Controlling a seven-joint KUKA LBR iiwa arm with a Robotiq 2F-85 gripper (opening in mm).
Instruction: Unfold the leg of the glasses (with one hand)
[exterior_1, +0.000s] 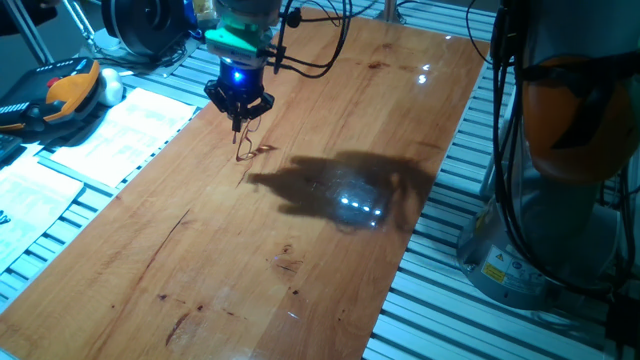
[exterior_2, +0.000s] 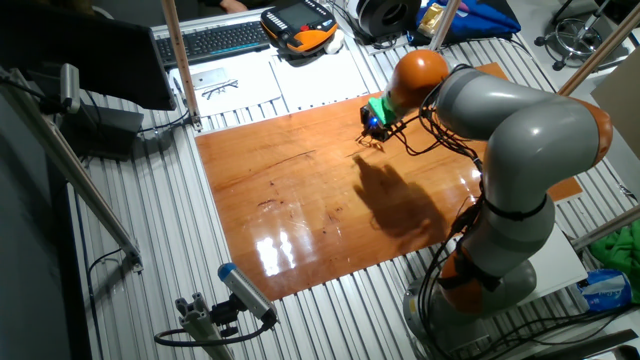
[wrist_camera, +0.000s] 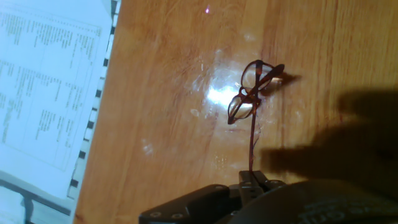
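Glasses (wrist_camera: 252, 94): thin reddish-brown wire frame, clear lenses. Gripper (exterior_1: 239, 113): black w/ blue glowing light, teal-green ring above. Arm (exterior_2: 500, 130): grey shells, orange joints. Table (exterior_1: 300, 250): warm orange-brown wood, darker grain streaks. Paper sheets (wrist_camera: 50, 87): white w/ fine black print. Handheld controller (exterior_2: 300, 25): orange & black.

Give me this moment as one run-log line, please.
phase: holding glasses still | gripper: shut on tip of one leg | glasses: frame low over wooden table, leg swung out toward gripper | other leg: folded

No legible text; printed sheet (wrist_camera: 53, 87) blurred.
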